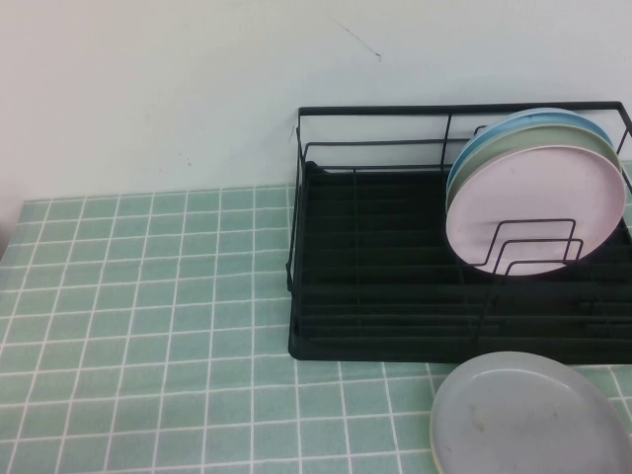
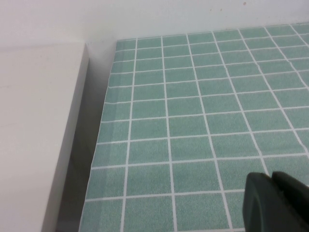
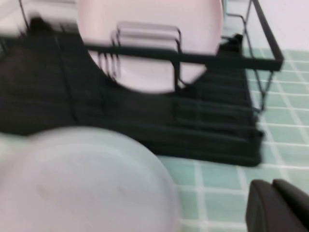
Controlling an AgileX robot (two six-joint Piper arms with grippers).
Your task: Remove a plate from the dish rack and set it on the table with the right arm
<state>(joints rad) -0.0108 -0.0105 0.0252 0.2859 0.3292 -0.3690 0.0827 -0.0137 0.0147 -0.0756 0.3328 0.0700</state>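
Observation:
The pale pink plate (image 1: pixel 533 202) stands on edge in the right part of the black wire dish rack (image 1: pixel 375 286), leaning behind upright wire loops. It also shows in the right wrist view (image 3: pixel 145 48), behind the rack's front bar (image 3: pixel 217 60). Neither arm shows in the high view. My right gripper (image 3: pixel 273 186) is shut and empty, low over the mint-green tiled table (image 1: pixel 148 296) in front of the rack. My left gripper (image 2: pixel 273 181) is shut and empty over bare tiles near the table's left edge.
A pale green plate (image 1: pixel 513 146) and a blue plate (image 1: pixel 538 118) stand behind the pink one. A grey plate (image 1: pixel 528 420) lies flat on the table in front of the rack, also in the right wrist view (image 3: pixel 82 183). A white ledge (image 2: pixel 38 135) borders the table.

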